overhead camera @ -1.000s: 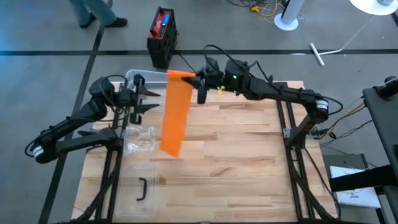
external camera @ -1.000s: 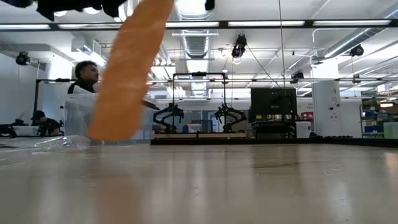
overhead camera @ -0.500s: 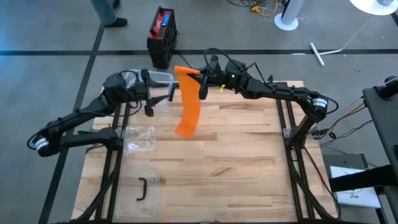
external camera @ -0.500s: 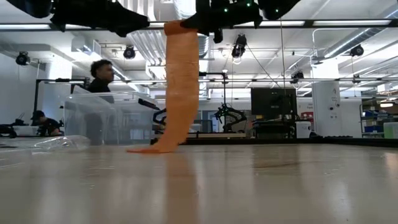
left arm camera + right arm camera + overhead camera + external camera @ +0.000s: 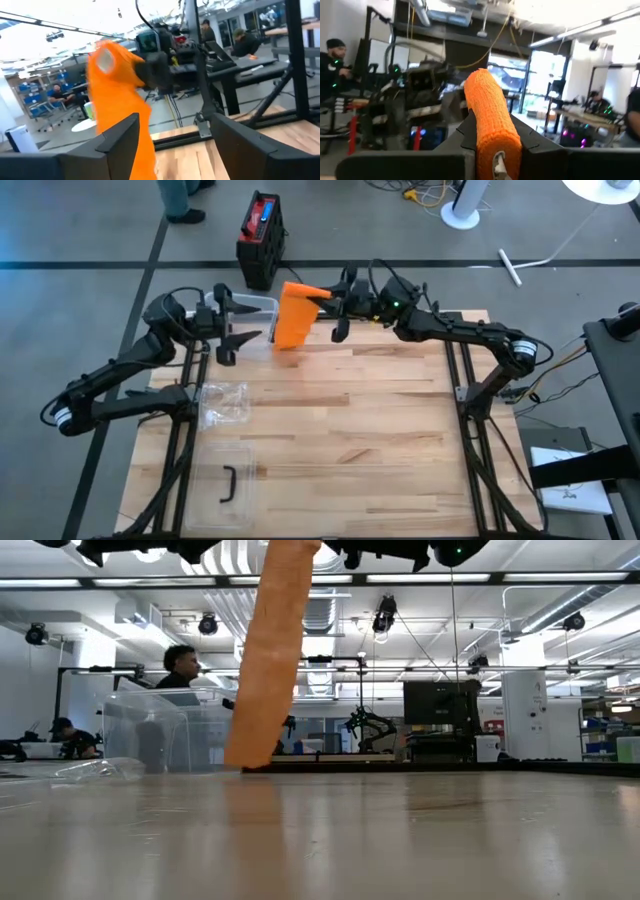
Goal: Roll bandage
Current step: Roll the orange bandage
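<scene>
The right end effector (image 5: 322,298) holds the orange bandage (image 5: 293,319); the left end effector (image 5: 232,330) stands open.

Rough woven bandage (image 5: 491,122); wooden table (image 5: 380,430)

Grey floor (image 5: 80,220), bright ceiling strip lights (image 5: 440,578)

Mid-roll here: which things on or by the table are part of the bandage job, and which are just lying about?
In the job:
orange bandage, held by the right gripper
left gripper, open beside it

Lying about:
clear bin
crumpled plastic bag
clear lid
black-and-red case
</scene>
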Robot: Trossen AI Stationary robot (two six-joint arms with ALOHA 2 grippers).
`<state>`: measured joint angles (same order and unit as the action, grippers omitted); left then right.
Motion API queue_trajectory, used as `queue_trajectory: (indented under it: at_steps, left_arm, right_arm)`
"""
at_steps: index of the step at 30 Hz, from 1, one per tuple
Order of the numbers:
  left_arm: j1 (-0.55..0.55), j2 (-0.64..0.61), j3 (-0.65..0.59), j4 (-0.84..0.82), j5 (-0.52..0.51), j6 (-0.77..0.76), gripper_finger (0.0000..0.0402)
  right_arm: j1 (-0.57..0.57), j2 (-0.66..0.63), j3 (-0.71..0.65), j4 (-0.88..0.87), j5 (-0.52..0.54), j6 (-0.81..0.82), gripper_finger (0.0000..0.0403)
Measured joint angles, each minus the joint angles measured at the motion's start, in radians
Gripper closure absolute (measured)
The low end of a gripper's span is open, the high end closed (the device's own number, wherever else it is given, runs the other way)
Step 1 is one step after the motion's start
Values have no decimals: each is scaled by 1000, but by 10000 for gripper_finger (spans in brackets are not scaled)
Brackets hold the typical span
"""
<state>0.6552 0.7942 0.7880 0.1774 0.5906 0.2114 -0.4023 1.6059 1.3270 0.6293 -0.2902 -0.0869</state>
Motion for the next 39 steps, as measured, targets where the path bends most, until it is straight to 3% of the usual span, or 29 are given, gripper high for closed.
queue_trajectory:
  at_steps: [6,12,19,23,27,32,39]
  left_arm:
    - [0,-41,-2,21,-16,-28,159]
    - [0,-56,-3,98,-54,-30,177]
    - [0,-89,-16,92,-24,-54,198]
    - [0,-132,-18,86,-24,-78,199]
    - [0,-170,-18,88,-28,-77,188]
    - [0,-181,-18,85,-41,-169,168]
    - [0,-132,-18,98,-64,-221,149]
  right_arm:
    - [18,-11,15,7,-16,113,360]
    - [106,-16,67,10,-45,107,359]
    - [203,-15,62,-95,90,133,359]
    - [249,-18,115,-220,144,305,359]
    - [299,-33,246,-456,153,433,359]
    - [359,-11,352,-726,348,394,359]
    - [312,-16,338,-676,392,281,359]
